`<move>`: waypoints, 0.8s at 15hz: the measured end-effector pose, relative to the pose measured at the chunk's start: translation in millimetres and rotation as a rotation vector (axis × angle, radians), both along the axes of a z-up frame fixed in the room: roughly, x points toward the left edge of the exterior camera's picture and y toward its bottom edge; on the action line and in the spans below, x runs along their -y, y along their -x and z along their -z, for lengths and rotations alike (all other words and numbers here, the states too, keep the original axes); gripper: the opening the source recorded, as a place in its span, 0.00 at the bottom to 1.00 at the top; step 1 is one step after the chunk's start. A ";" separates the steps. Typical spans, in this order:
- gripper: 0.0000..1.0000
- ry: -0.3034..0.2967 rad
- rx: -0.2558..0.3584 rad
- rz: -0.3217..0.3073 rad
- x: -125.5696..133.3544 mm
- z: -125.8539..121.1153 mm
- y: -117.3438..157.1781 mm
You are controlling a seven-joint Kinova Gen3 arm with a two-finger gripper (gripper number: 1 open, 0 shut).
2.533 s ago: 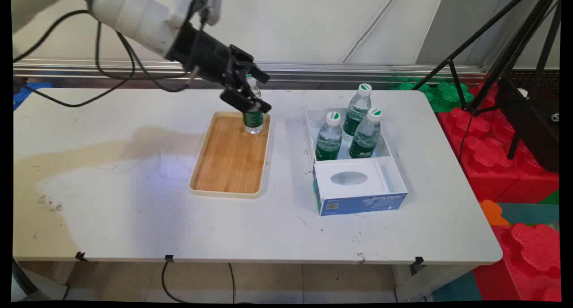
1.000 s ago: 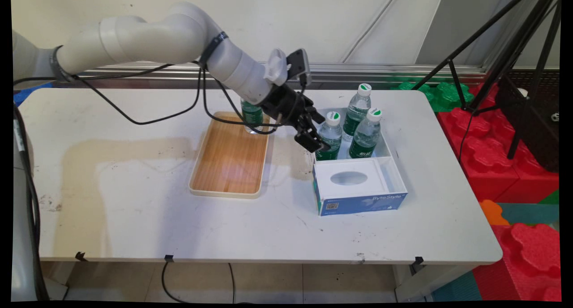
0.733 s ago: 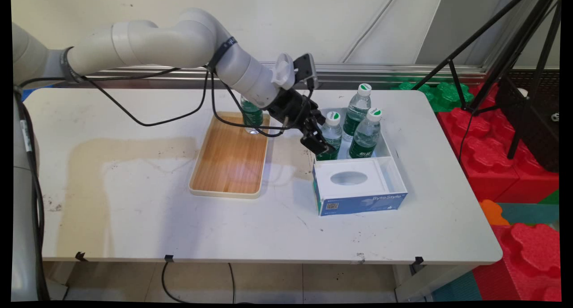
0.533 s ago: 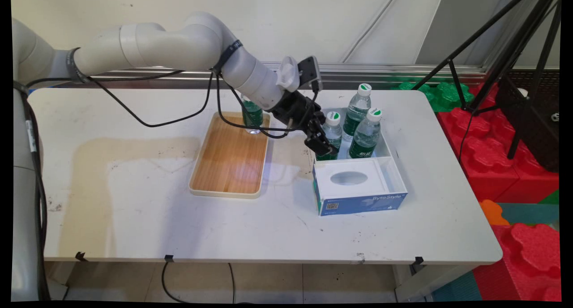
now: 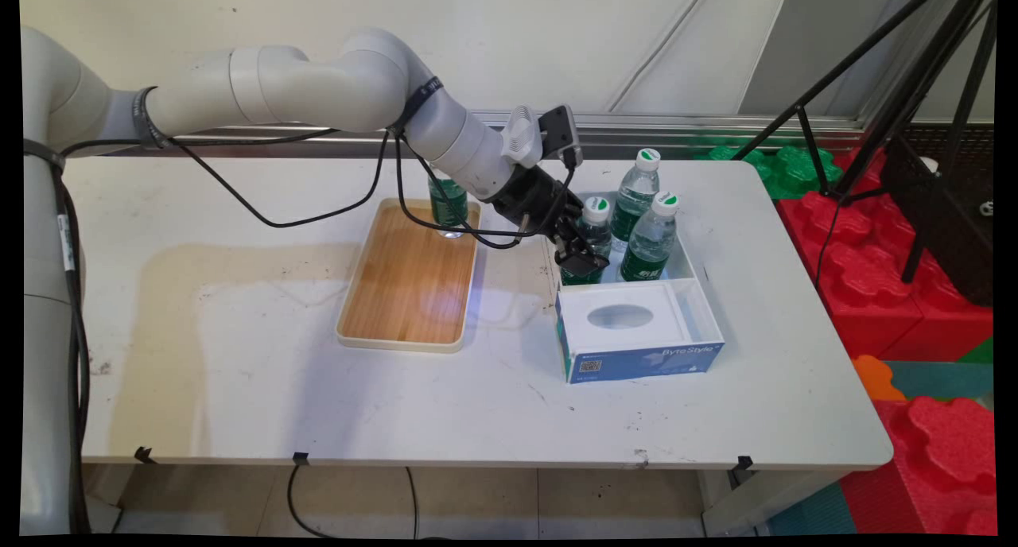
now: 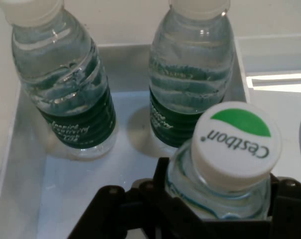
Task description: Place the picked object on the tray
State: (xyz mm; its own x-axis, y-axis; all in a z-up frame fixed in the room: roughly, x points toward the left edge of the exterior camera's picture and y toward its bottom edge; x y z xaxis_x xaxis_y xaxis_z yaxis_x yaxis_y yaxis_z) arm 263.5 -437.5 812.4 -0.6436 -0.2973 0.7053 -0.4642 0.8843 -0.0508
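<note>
My black gripper (image 5: 583, 246) is closed and reaches into the white box (image 5: 690, 270), straddling the nearest-left water bottle (image 5: 592, 227) below its white-and-green cap. In the hand view this bottle (image 6: 234, 149), capped "Cestbon", stands between my two fingers (image 6: 163, 175), which lie close to its shoulders. The gripper (image 6: 223, 175) has it framed from both sides. Two more green-labelled bottles (image 6: 71, 94) (image 6: 190, 84) stand upright behind it in the same box. A fourth bottle (image 5: 448, 203) stands at the far end of the wooden tray (image 5: 406, 292), partly hidden by my arm.
The box's near part is a white insert with an oval hole (image 5: 620, 318) above a blue front panel. Black cables (image 5: 318, 213) hang from the arm over the tray's far end. A black tripod (image 5: 899, 102) and red and green foam blocks (image 5: 891, 277) stand right of the table.
The gripper left the bottle standing on the tray, swung right and moved down into the box, closing in around the nearest-left bottle there.
</note>
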 end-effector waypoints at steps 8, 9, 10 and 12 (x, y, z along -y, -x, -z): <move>0.00 0.009 -0.001 -0.005 3.2 -4.3 -0.4; 0.00 0.011 -0.004 -0.009 3.1 -6.3 -1.2; 0.00 0.014 -0.009 -0.013 2.9 -9.0 -1.9; 0.00 0.021 -0.021 -0.022 1.3 -17.9 -4.8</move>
